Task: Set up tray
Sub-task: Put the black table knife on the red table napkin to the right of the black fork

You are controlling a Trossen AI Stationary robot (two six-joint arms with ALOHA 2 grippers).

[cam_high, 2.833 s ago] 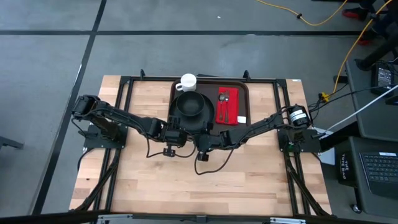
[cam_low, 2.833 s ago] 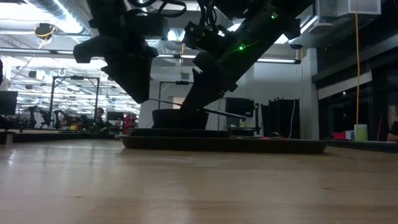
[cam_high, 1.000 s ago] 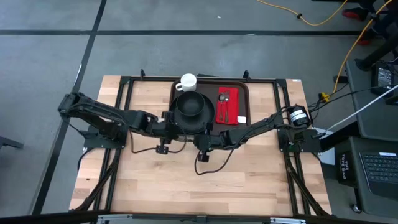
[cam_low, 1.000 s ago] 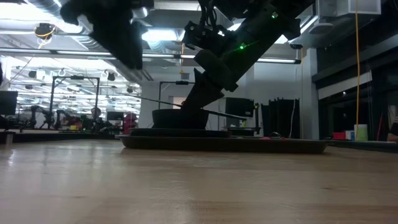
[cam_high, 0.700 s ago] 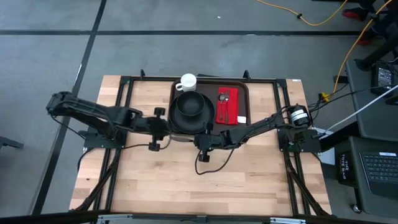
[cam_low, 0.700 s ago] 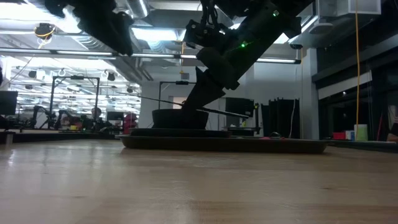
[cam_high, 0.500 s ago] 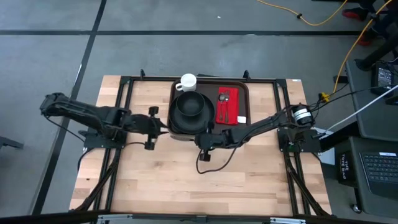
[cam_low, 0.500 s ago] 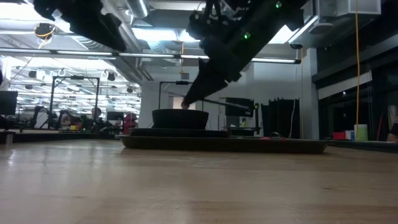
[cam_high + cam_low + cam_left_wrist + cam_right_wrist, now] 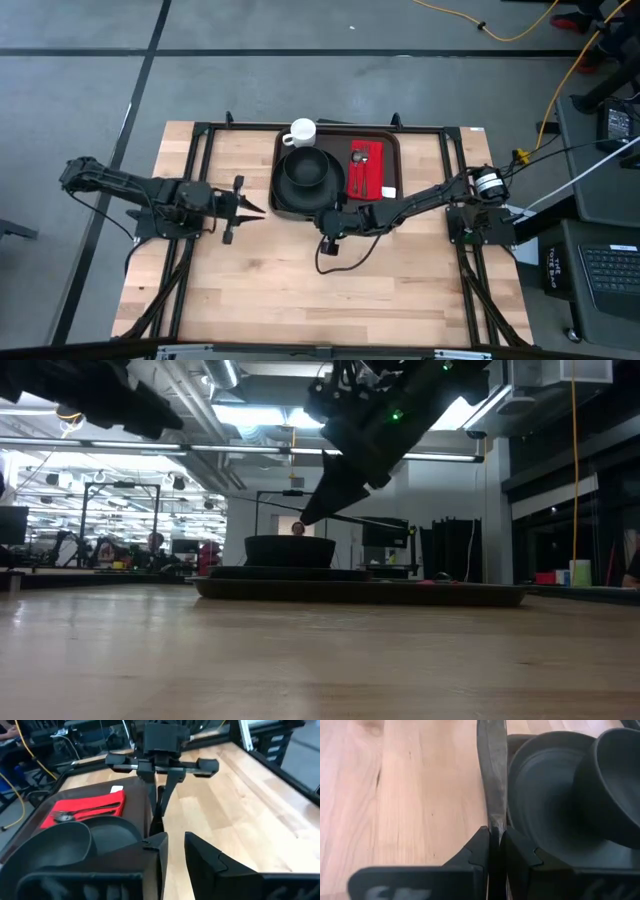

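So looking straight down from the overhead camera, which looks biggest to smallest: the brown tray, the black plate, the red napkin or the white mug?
From the high view, largest to smallest:
1. tray
2. black plate
3. red napkin
4. white mug
All sit at about the same height, so the order looks reliable.

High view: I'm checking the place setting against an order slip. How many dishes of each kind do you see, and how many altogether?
white mug: 1
black bowl: 1
black plate: 1
Total: 3 dishes
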